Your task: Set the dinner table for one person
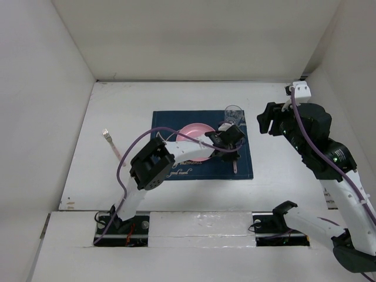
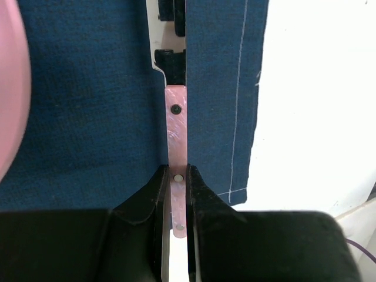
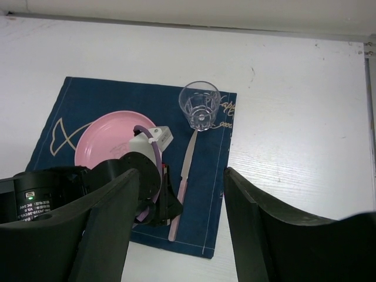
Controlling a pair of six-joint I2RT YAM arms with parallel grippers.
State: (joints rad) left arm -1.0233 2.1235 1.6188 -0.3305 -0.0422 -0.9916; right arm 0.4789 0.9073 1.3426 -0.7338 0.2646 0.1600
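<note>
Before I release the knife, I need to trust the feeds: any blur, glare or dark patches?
Top external: even soft light, no glare; the clear tumbler reads faint. Left wrist: navy blue cloth placemat weave and pink-handled table knife sharp, left gripper black and slightly soft. Right wrist: right gripper looms dark and blurred in front; white tabletop beyond in focus.

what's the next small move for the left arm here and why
Probably lower, then open the left pincer and lift away: it is shut on the knife, which seems to be just above the placemat right of the plate. The fork is off the mat.
</note>
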